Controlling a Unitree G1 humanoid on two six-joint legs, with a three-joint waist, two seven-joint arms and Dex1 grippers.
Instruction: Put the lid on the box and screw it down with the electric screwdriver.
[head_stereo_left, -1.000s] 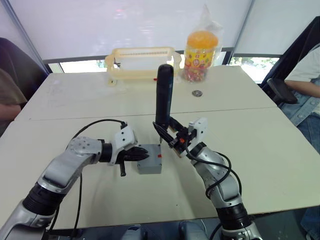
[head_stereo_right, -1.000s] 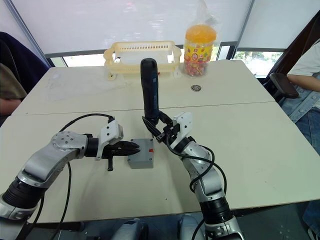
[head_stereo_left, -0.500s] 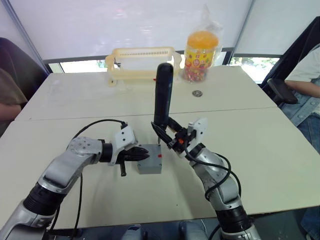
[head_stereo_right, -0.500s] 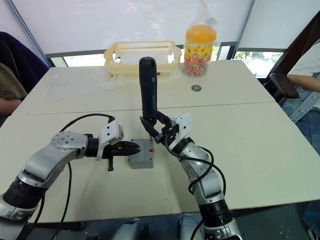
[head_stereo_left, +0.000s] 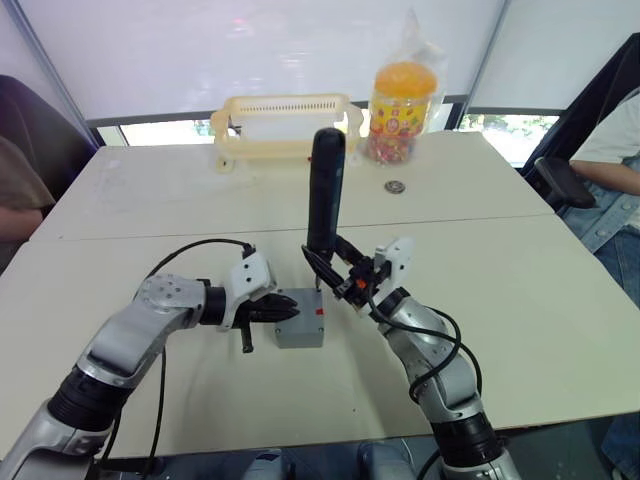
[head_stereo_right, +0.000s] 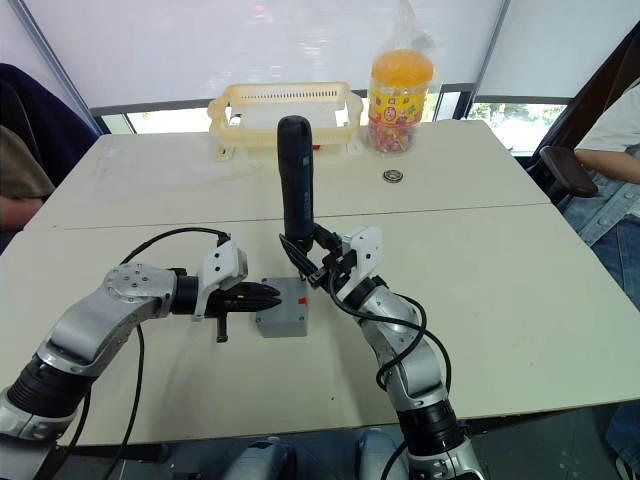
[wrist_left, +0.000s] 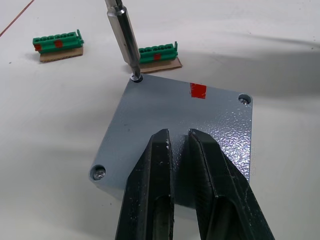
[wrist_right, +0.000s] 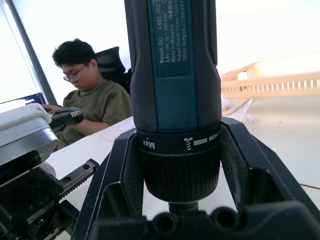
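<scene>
My right pincer (head_stereo_right: 312, 262) is clenched on the screwdriver (head_stereo_right: 295, 180), holding it near its bit end with the body standing almost upright over the table (head_stereo_right: 520, 290). In the last second it has slid only very slightly toward my left, and the bit now sits in the far corner hole of the lid (wrist_left: 175, 125), as the left wrist view shows. I judge that this corner is being driven. The lid already lies on the box (head_stereo_right: 282, 308), and screw heads show in two other corners, so the fastening looks well under way.

My left pincer (head_stereo_right: 262, 295) has not moved: its fingers (wrist_left: 150, 200) are nearly together, holding nothing, their tips pressed flat on the lid to steady the box. That forearm reaches in low from my left, wrist higher than the box top. My right forearm rises from the table's near edge, elbow bent.

Beyond the box lie two green connectors (wrist_left: 57, 44). A yellow basket (head_stereo_right: 285, 110) and a jar (head_stereo_right: 400, 90) stand at the far edge.
</scene>
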